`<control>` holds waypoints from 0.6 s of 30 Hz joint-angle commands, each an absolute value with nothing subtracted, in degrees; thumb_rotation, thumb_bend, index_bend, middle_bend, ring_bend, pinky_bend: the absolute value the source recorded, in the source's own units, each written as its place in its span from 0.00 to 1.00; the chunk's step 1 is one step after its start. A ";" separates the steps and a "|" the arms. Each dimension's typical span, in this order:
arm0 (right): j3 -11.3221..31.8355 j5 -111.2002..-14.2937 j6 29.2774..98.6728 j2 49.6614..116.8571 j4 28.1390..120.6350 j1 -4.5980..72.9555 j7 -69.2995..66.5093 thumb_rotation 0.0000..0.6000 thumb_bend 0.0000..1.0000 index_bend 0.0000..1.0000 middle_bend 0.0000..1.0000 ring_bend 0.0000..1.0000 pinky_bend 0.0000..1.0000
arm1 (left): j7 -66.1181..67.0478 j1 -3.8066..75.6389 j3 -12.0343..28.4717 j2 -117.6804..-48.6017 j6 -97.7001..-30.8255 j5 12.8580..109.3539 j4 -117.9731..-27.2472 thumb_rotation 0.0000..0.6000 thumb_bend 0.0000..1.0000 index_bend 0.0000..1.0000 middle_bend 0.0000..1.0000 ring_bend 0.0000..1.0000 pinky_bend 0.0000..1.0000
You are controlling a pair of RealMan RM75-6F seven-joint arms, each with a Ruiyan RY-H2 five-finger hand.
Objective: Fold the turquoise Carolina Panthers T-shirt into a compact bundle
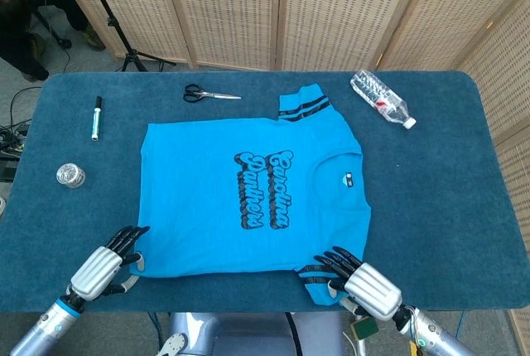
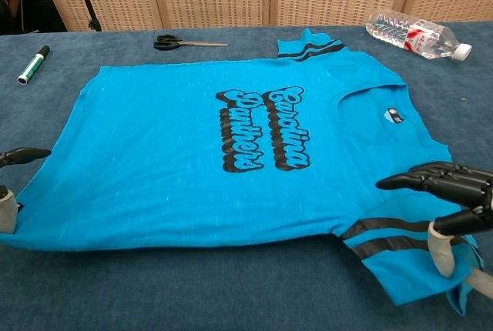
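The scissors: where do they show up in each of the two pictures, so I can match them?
Head view: the scissors lie near the table's far edge, left of centre, just beyond the turquoise T-shirt.
Chest view: the scissors sit at the top, left of centre, again just past the shirt's far edge.
Shared landmark: the striped sleeve lies to their right in both.

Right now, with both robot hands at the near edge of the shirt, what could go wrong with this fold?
The right robot hand sits on the striped sleeve, not the body of the T-shirt, so a lift may raise only the sleeve. The left robot hand is at the hem corner; uneven lifts could skew the fold. A far fold might sweep the scissors.
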State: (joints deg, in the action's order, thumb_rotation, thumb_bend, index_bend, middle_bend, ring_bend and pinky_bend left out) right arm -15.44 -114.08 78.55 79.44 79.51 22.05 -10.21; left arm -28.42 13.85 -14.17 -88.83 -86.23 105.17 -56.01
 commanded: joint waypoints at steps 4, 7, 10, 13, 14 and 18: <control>-17.44 -117.29 80.08 78.45 80.68 21.97 -9.72 1.00 0.61 0.66 0.06 0.00 0.00 | -28.64 12.94 -16.03 -88.02 -89.14 107.74 -55.77 1.00 0.47 0.80 0.00 0.00 0.00; -17.97 -118.32 80.52 78.23 80.98 21.89 -9.19 1.00 0.61 0.66 0.06 0.00 0.00 | -28.54 12.53 -16.76 -87.77 -89.93 108.55 -55.82 1.00 0.47 0.80 0.00 0.00 0.00; -18.36 -118.91 80.86 78.01 81.31 21.74 -8.86 1.00 0.61 0.66 0.06 0.00 0.00 | -28.87 12.30 -17.50 -87.50 -90.59 109.39 -55.85 1.00 0.47 0.80 0.00 0.00 0.00; -18.91 -119.75 81.41 77.80 81.63 21.52 -8.68 1.00 0.61 0.66 0.06 0.00 0.00 | -29.64 12.21 -18.45 -87.11 -91.12 110.42 -55.93 1.00 0.49 0.81 0.00 0.00 0.00; -19.09 -120.02 81.58 77.75 81.66 21.44 -8.62 1.00 0.61 0.66 0.06 0.00 0.00 | -29.79 12.18 -18.73 -86.97 -91.24 110.69 -55.96 1.00 0.49 0.82 0.00 0.00 0.00; -19.76 -121.13 82.07 77.70 81.65 21.20 -8.27 1.00 0.61 0.66 0.06 0.00 0.00 | -29.49 11.91 -19.24 -86.74 -91.79 111.33 -55.84 1.00 0.49 0.82 0.00 0.00 0.00</control>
